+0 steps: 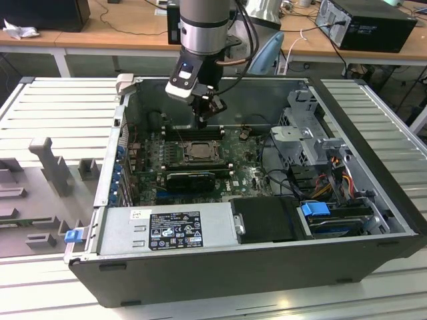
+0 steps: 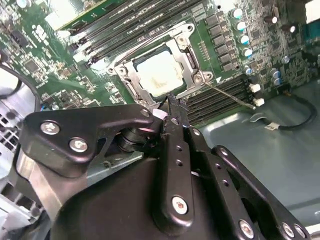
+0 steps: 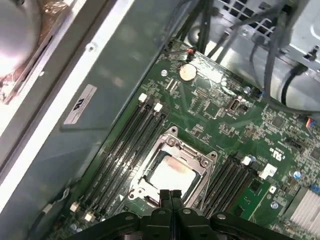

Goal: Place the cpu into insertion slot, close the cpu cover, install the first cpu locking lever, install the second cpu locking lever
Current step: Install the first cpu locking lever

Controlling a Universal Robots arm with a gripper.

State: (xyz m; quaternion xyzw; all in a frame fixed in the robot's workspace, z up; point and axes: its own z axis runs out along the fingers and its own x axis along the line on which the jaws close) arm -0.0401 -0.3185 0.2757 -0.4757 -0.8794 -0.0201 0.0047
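The cpu [image 2: 159, 74] lies flat in the insertion slot [image 1: 198, 151] on the green motherboard, its pale face showing through the window of the cpu cover [image 2: 191, 54]. The silvery cover [image 3: 189, 151] is folded down around the chip [image 3: 170, 175]. A thin wire locking lever [image 2: 231, 95] sticks out sideways from one corner of the socket, over the memory slots. My gripper [image 2: 170, 103] hangs just above the socket's edge, fingers pressed together with nothing between them. In the first wrist view the gripper [image 3: 170, 195] sits over the chip's near edge, and in the exterior view the gripper [image 1: 204, 120] is above the socket.
Long black memory slots [image 3: 127, 145] flank the socket on both sides. The open computer case has a power supply [image 1: 167, 230] at the front, a drive cage [image 1: 303, 133] with cables [image 1: 333, 173] at the exterior view's right, and a grey case wall [image 3: 100, 100] close behind.
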